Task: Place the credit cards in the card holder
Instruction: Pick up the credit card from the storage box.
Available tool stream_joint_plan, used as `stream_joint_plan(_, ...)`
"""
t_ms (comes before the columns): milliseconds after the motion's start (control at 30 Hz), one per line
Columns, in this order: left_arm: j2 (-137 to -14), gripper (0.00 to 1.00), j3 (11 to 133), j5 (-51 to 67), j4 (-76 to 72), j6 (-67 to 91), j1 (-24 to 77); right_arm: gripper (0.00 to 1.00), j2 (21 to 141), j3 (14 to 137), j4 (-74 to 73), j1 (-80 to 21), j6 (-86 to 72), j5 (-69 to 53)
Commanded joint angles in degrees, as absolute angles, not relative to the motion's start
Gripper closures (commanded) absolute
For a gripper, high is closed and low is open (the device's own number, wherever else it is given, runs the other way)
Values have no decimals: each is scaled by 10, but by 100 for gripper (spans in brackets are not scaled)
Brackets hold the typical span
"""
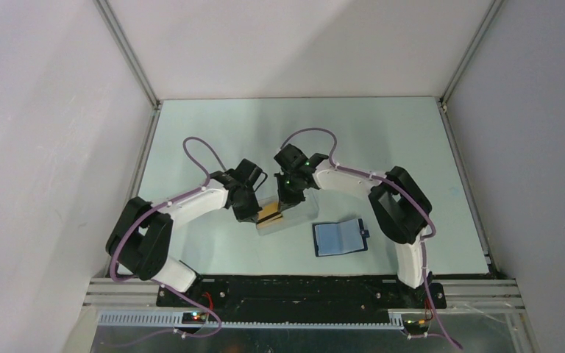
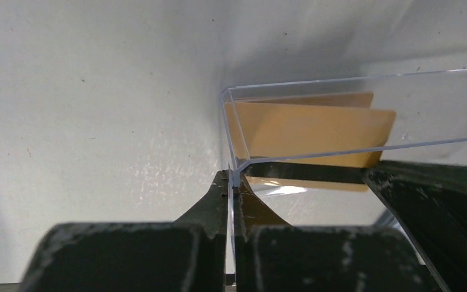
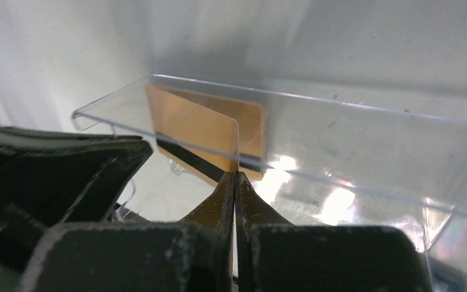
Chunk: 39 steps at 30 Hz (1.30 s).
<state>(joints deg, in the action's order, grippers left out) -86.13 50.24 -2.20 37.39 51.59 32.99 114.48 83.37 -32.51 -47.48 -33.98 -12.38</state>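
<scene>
Gold-tan credit cards (image 1: pixel 269 214) lie inside a clear plastic tray (image 1: pixel 299 215) at the table's middle. In the left wrist view the cards (image 2: pixel 316 128) sit behind the tray's end wall (image 2: pixel 340 79), and my left gripper (image 2: pixel 233 182) is shut on that thin clear wall at its corner. My right gripper (image 3: pixel 236 177) is shut on the near edge of the upper card (image 3: pixel 188 128); a second card (image 3: pixel 254 131) lies beneath it. From above, the left gripper (image 1: pixel 250 208) and right gripper (image 1: pixel 292 200) meet over the tray. The card holder (image 1: pixel 340 237) lies open to the right, its blue slots up.
White enclosure walls (image 1: pixel 59 110) with metal corner posts surround the pale green table (image 1: pixel 382 140). The left arm's dark gripper body (image 3: pixel 67 170) crowds the tray's left end in the right wrist view. Purple cables (image 1: pixel 199 147) loop above both arms.
</scene>
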Motion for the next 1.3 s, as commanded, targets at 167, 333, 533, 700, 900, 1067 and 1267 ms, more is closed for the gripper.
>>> stream_joint_plan(167, -855, 100, 498, -16, 350, 526, 338, 100, 1106, 859, -298, -499, -347, -149)
stream_joint_plan(333, -855, 100, 498, -16, 350, 526, 338, 100, 1097, 845, -277, -501, -351, -171)
stream_joint_plan(533, -856, 100, 498, -16, 350, 524, 338, 82, 1080, 831, -262, -502, -349, -178)
stream_joint_plan(700, -856, 100, 495, -16, 350, 521, 338, 62, 1075, 826, -253, -502, -346, -182)
stream_joint_plan(900, -857, 100, 495, -16, 351, 519, 338, 56, 1079, 827, -273, -504, -338, -152)
stream_joint_plan(1067, -858, 100, 495, -16, 352, 516, 338, 59, 1092, 827, -289, -505, -332, -117)
stream_joint_plan(1267, -860, 100, 494, -15, 351, 513, 338, 86, 1118, 824, -302, -505, -324, -98)
